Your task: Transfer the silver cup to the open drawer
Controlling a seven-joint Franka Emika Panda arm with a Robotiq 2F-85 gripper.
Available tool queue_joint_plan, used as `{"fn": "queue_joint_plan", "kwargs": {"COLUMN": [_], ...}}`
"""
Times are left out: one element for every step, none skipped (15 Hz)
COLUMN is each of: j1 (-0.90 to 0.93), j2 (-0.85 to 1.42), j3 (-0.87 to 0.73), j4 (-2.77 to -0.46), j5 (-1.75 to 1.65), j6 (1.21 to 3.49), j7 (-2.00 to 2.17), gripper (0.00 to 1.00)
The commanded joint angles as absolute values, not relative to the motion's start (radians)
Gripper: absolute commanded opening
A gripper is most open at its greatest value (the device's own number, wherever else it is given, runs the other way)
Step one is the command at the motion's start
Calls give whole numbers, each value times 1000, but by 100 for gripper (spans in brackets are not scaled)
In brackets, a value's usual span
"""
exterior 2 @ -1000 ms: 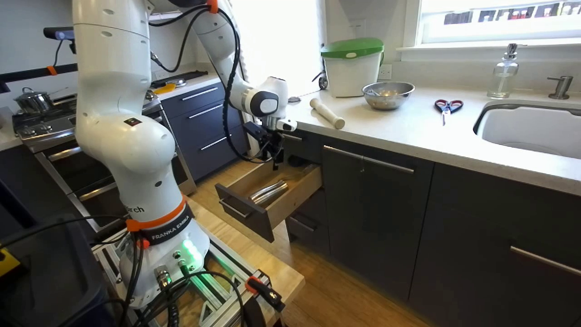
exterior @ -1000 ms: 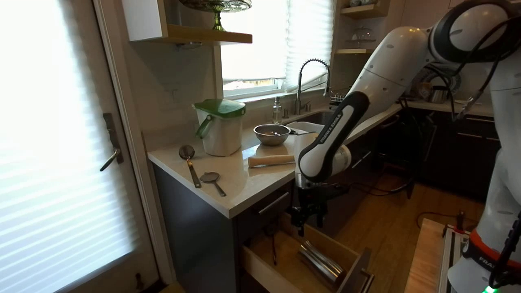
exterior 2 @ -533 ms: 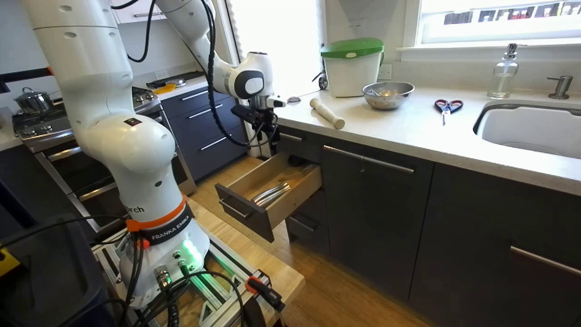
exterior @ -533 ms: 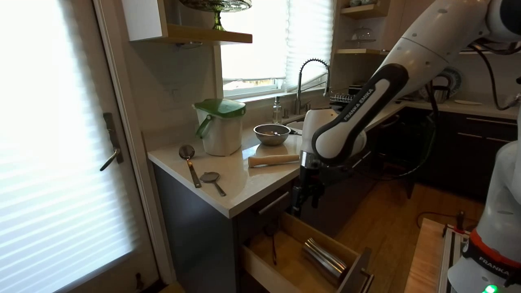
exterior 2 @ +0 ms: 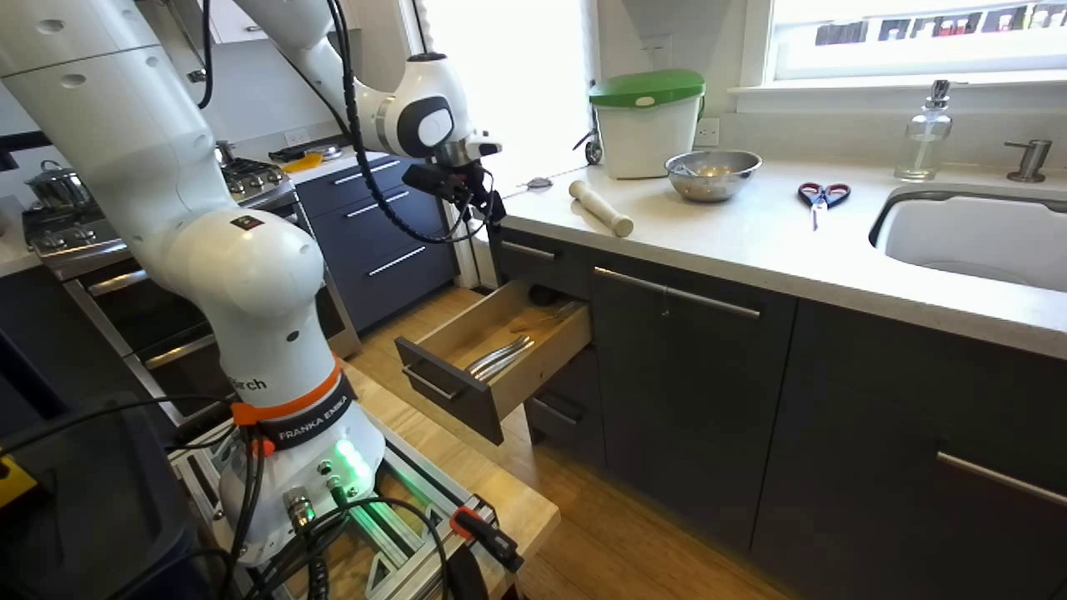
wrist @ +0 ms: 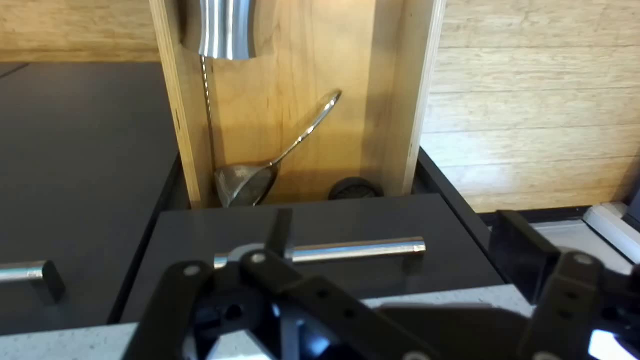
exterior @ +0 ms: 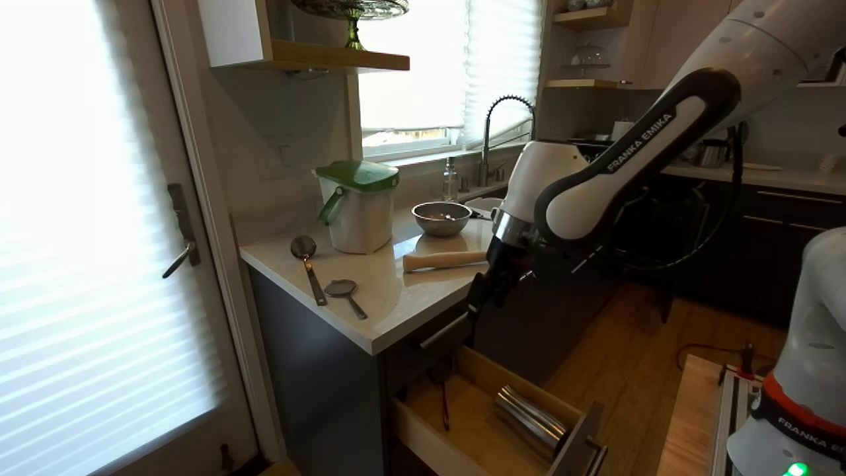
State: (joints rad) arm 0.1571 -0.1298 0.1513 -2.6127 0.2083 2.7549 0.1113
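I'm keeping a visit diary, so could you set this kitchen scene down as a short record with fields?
Silver cup: on its side in the open drawer
Also inside: long-handled utensil, dark round item
Gripper: open, holding nothing, apart from the cup
Countertop: among others, metal bowl, green-lidded bin, wooden rod, scissors
Cup transfer: looks done

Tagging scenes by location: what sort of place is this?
A kitchen, probably a home one: a sink set into the counter, and a stove with a lidded pot.
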Motion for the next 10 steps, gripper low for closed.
{"fn": "queue_joint_plan", "kwargs": {"j1": [189, 198, 208, 226, 200, 209, 214, 216, 217, 217], "j2": [-257, -277, -297, -317, -252, -271, -285, -294, -298, -298], "j3": [152, 147, 143, 132, 145, 142, 140, 139, 139, 138], "j4": [-2711, -2722, -2733, -2742, -2686, -2697, -2705, -2710, -2712, -2712], "j5": [222, 224, 225, 234, 203, 205, 205, 205, 205, 205], "j6": [2838, 2852, 2861, 2858, 2839, 2841, 2841, 2841, 2841, 2841], "j7": [63, 51, 41, 13, 66, 55, 50, 47, 46, 45], "gripper": [100, 100, 100, 100, 100, 100, 100, 100, 100, 100]}}
